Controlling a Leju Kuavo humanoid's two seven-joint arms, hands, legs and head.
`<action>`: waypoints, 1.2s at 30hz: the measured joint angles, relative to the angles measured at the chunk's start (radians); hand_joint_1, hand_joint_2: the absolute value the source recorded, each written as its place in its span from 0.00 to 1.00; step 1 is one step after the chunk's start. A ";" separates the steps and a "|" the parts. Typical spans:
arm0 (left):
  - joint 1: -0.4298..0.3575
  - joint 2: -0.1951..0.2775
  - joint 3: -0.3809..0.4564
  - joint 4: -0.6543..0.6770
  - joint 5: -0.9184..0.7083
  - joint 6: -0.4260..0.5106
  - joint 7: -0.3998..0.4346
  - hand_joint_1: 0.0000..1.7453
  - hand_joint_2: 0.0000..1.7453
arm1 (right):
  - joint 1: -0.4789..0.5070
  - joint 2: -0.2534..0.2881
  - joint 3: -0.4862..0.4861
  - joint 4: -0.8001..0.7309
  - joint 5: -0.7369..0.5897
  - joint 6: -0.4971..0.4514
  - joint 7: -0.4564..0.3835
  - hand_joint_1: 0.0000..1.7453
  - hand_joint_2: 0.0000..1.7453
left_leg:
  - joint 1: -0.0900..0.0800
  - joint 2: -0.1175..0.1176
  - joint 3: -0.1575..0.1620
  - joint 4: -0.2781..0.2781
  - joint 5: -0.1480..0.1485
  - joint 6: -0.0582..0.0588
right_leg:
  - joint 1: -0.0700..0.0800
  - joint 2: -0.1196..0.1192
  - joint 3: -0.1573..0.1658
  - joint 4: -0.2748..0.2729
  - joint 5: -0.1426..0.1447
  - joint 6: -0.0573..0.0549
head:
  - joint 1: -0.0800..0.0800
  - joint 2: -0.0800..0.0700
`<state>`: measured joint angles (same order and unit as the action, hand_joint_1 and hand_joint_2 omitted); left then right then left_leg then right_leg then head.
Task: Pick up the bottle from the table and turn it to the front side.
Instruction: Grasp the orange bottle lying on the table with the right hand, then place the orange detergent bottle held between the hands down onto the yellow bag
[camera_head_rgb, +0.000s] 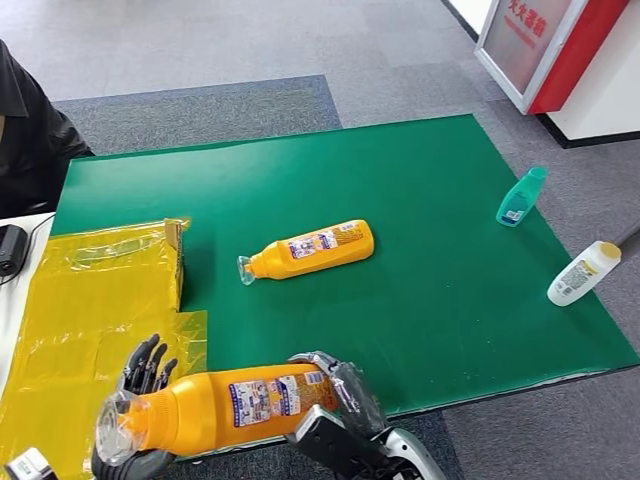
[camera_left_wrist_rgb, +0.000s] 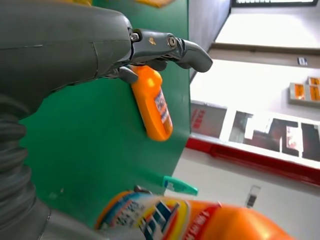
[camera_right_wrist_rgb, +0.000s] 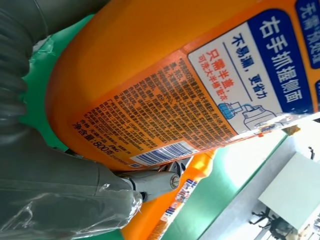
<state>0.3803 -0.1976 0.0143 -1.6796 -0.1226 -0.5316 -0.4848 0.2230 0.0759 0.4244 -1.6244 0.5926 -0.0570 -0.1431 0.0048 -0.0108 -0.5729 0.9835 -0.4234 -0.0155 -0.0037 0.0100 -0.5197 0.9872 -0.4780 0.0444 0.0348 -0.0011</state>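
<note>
1. The held bottle (camera_head_rgb: 219, 405) is carried on its side above the near edge of the green surface (camera_head_rgb: 453, 300), clear of it, so that it can be rotated about its long axis without scraping.
2. Its base end is clasped by the right hand (camera_head_rgb: 343, 400), fingers (camera_head_rgb: 355, 385) wrapped over the body; the grip sits behind the label, which is thus left readable.
3. The clear cap end is not held by the left hand (camera_head_rgb: 140, 400), whose dark fingers (camera_head_rgb: 147, 365) rise spread behind the neck.
4. In the right wrist view, fine print and a barcode face the camera, so the back label is judged to be on that side; turning appears unfinished.
5. A second orange bottle (camera_head_rgb: 313, 250) lies flat mid-surface, untouched, with a teal bottle (camera_head_rgb: 521, 197) and a white bottle (camera_head_rgb: 583, 273) well apart at the far right.
6. Yellow plastic sheet (camera_head_rgb: 83, 300) covers the left side beneath the left hand.
</note>
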 joint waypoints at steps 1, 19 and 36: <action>-0.001 0.009 -0.020 -0.001 0.012 0.004 -0.001 0.00 1.00 | -0.003 0.000 0.001 0.007 0.000 0.000 0.001 1.00 1.00 | 0.000 0.000 0.000 0.000 0.000 0.000 | 0.000 0.000 0.000 0.000 0.000 0.000 | 0.000 0.000; -0.059 0.236 -0.381 0.041 0.161 0.115 -0.072 0.00 1.00 | -0.126 0.006 0.013 0.157 0.018 0.025 -0.021 1.00 1.00 | 0.000 0.000 0.000 0.000 0.000 0.000 | 0.000 0.000 0.001 0.000 0.000 0.000 | 0.000 0.000; -0.072 0.280 -0.441 0.033 0.096 0.315 0.003 1.00 1.00 | -0.117 0.008 0.025 0.177 0.035 0.027 -0.020 1.00 1.00 | 0.000 0.000 0.000 0.000 0.000 0.000 | 0.000 0.000 0.001 0.000 0.000 0.000 | 0.000 0.000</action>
<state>0.3088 0.0823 -0.4262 -1.6466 -0.0267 -0.2167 -0.4819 0.1062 0.0843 0.4494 -1.4473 0.6279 -0.0305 -0.1633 0.0049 -0.0108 -0.5730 0.9835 -0.4233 -0.0157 -0.0036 0.0099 -0.5184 0.9872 -0.4780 0.0444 0.0347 -0.0011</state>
